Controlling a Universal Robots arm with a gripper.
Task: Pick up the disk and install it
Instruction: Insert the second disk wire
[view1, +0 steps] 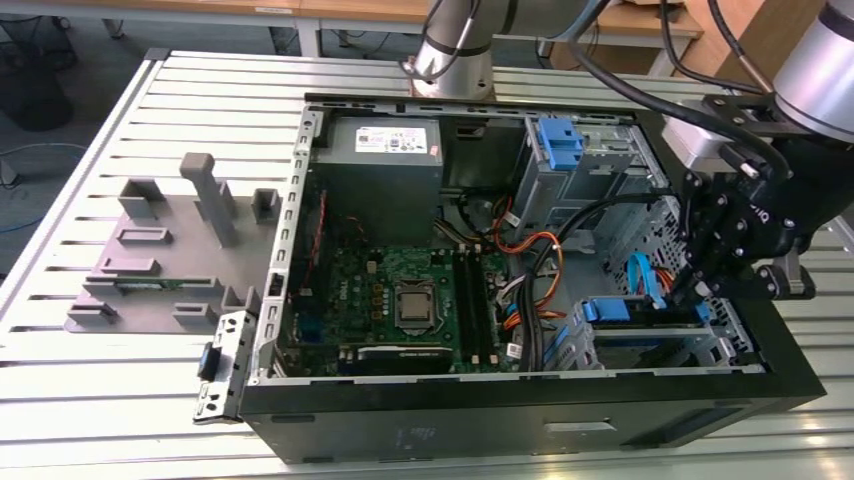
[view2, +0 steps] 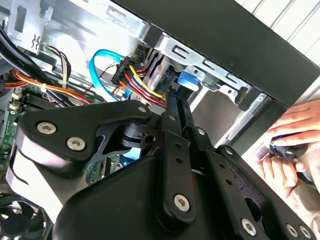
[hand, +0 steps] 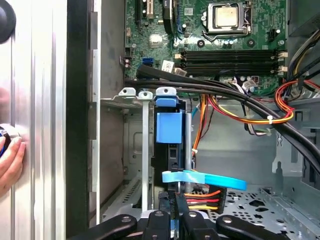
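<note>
The disk (view1: 625, 311) stands on edge in the drive cage at the front corner of the open computer case (view1: 534, 410), on the exterior view's right. Its blue bracket (hand: 166, 127) shows in both wrist views, with the dark drive body (hand: 172, 155) behind it. Red, yellow and orange power wires (hand: 202, 195) and a flat blue cable (hand: 205, 179) reach its end. My gripper (view1: 699, 292) hangs over that cage. Its fingers (view2: 176, 115) are pressed together, shut, with their tips right at the disk's cabled end, close to the blue bracket (view2: 188, 80).
A grey power-supply box (view1: 380, 150) and a tall blue latch piece (view1: 558, 140) sit at the case's far end, the motherboard (view1: 400, 300) in the middle. A grey fixture (view1: 160, 250) lies on the slatted table. A person's hand (view2: 290, 145) rests outside the case wall.
</note>
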